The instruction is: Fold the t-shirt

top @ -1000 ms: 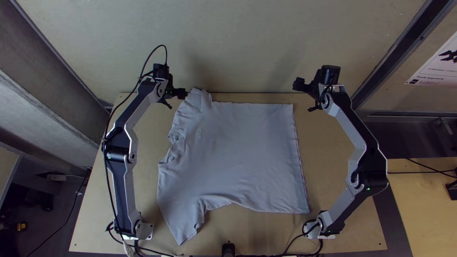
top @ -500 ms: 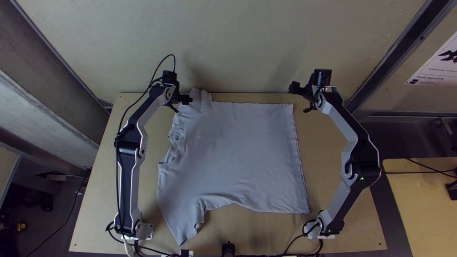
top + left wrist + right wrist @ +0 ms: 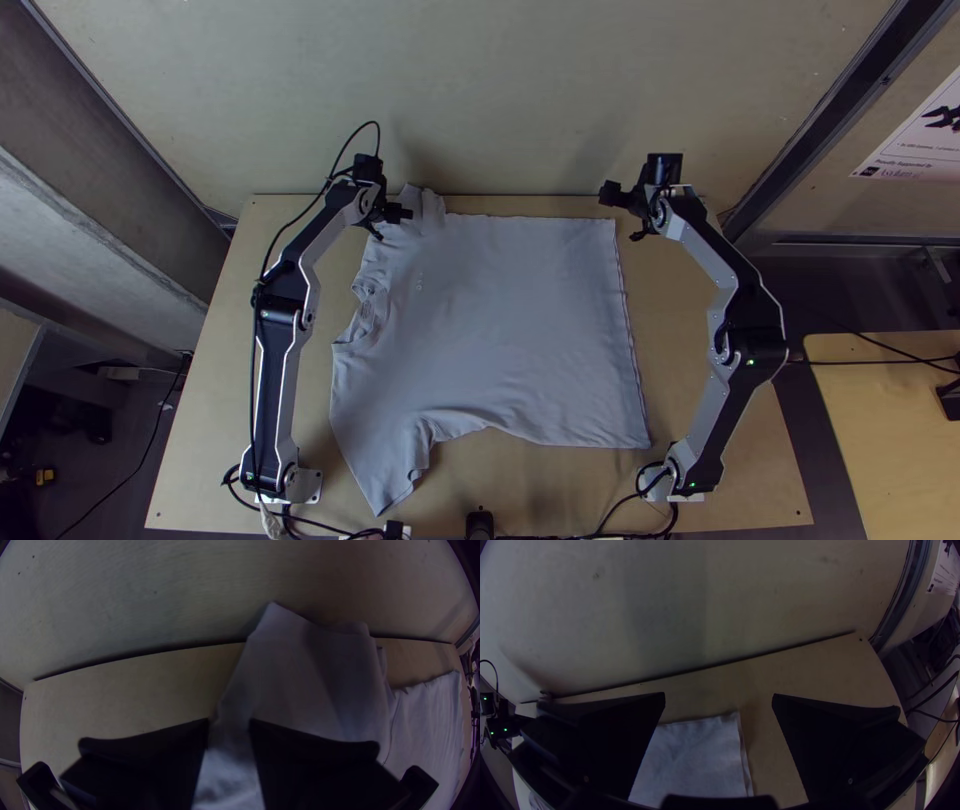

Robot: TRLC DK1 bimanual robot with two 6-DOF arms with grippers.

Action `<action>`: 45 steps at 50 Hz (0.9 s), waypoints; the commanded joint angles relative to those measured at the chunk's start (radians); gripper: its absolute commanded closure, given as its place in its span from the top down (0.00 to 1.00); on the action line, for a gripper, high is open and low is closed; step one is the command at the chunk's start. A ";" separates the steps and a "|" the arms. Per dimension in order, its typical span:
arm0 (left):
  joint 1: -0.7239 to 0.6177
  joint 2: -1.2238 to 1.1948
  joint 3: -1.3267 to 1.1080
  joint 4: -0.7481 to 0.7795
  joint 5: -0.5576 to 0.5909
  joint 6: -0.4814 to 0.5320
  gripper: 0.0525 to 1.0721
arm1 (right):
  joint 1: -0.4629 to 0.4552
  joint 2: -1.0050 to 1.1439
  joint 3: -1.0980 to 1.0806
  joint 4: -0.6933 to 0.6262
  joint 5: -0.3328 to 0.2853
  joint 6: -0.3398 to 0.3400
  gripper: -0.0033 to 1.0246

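Note:
The light grey t-shirt (image 3: 510,320) lies spread on the table, collar at the left, hem at the right; one sleeve extends toward the front left, the other is rumpled at the back left. My left gripper (image 3: 390,226) is by that back sleeve. In the left wrist view, cloth (image 3: 305,685) shows beyond and between the parted fingers of my left gripper (image 3: 229,722). My right gripper (image 3: 620,214) is at the shirt's back right corner. In the right wrist view, my right gripper (image 3: 719,696) stands wide open, with the shirt's corner (image 3: 700,755) visible in the gap.
The light wooden table (image 3: 700,390) has bare strips right of the hem and along its near edge. A pale wall (image 3: 500,100) rises just behind the far edge. Cables (image 3: 330,525) lie at the near edge.
My left gripper has moved right and somewhat nearer the front, over the back sleeve's side. My right gripper has moved left and slightly toward the front. The shirt has stayed still.

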 commanded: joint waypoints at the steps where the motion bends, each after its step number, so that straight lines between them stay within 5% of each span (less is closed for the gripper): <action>1: 0.000 0.031 0.008 -0.023 -0.001 -0.030 0.02 | 0.005 0.067 0.067 -0.047 0.004 0.026 0.95; 45: 0.011 -0.047 0.003 -0.066 -0.001 -0.061 0.02 | 0.023 0.474 0.571 -0.455 0.005 0.088 0.84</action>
